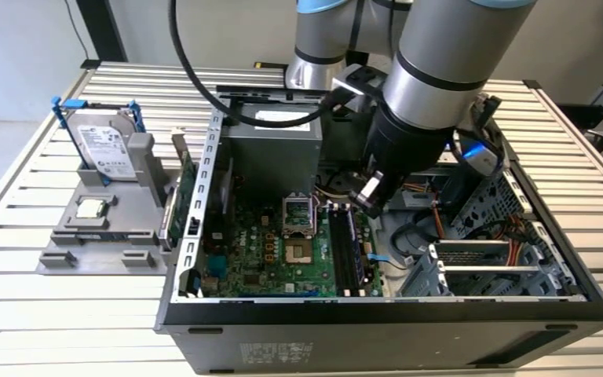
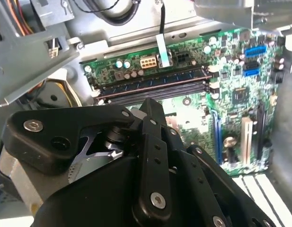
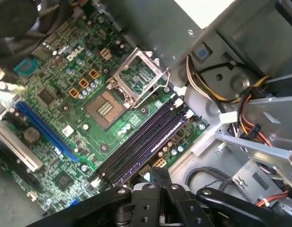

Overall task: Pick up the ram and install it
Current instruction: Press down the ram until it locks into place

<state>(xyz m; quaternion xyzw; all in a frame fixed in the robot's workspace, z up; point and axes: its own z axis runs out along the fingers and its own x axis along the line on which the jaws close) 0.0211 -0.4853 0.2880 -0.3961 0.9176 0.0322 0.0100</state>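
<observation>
Exterior view, slatted metal table point(image 1: 60, 314) (pale), white wall point(image 1: 29, 47) behind

— Can any print be read?

— A white label is seen on the hard drive point(image 1: 103, 145) at the far left, but its lines cannot be made out.

— And on the case point(image 1: 207, 157)?

— A pale sticker point(image 1: 277, 351) is fixed to its near wall, and a label point(image 1: 280, 118) lies on the power supply point(image 1: 270, 145) at the far side. Neither can be read.

— Anything on the motherboard point(image 3: 79, 127)?

— In the first wrist view, white lettering is printed there: a maker's mark, left unread, and small marks that cannot be made out.
</observation>
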